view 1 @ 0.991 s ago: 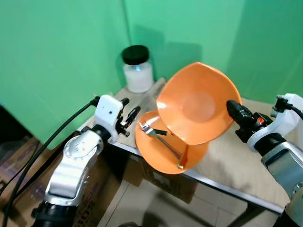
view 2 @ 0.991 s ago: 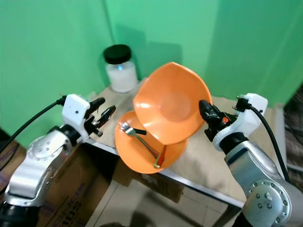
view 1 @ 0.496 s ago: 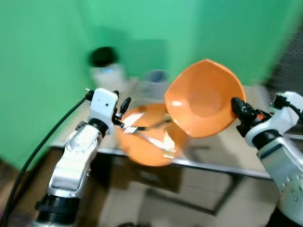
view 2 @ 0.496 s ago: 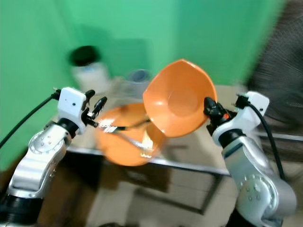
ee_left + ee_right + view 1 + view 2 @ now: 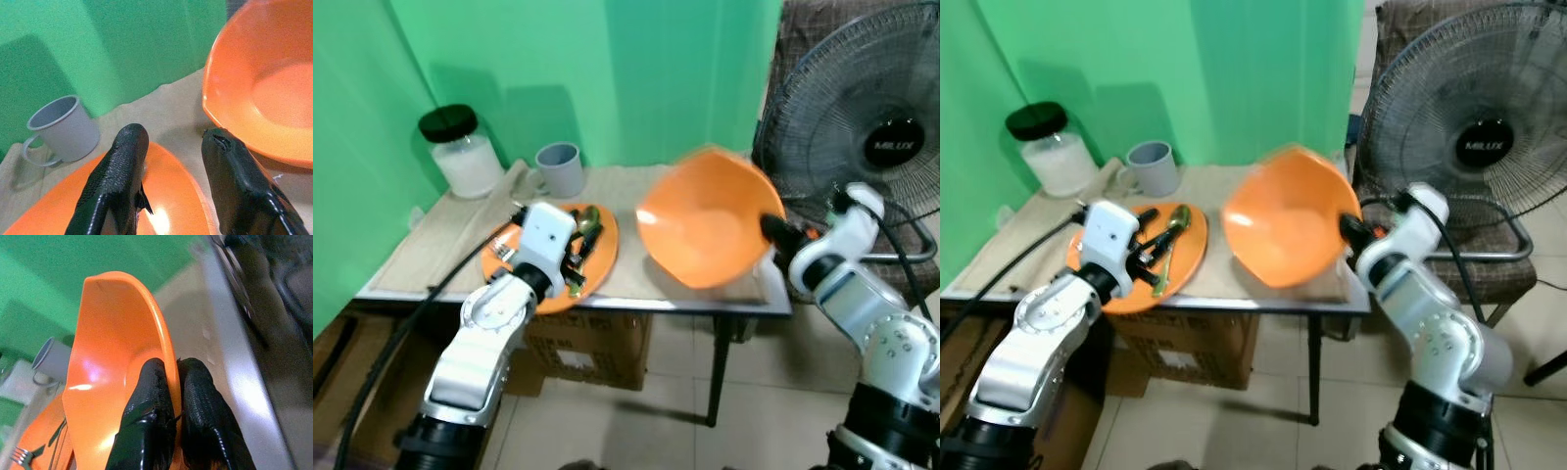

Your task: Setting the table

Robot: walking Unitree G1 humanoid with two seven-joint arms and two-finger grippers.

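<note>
My right gripper [image 5: 773, 230] is shut on the rim of an orange bowl [image 5: 705, 230], which it holds tilted over the right end of the table. The right wrist view shows both fingers [image 5: 151, 396] pinching the bowl's edge [image 5: 117, 333]. An orange plate [image 5: 602, 257] lies on the table's left half with a fork and spoon [image 5: 1170, 230] on it. Just above the plate's near side my left gripper [image 5: 171, 142] is open, with nothing between its fingers. A grey mug [image 5: 560, 168] stands behind the plate.
A glass jar [image 5: 460, 152] with a black lid stands at the table's back left. The table [image 5: 440, 235] has a beige cloth on it. A large floor fan [image 5: 871, 117] stands close on the right. A cardboard box [image 5: 587, 348] sits under the table.
The camera has swung, so the whole table and the fan now show. The bowl, still held, has moved from above the plate to its right. My left gripper now hangs over the plate.
</note>
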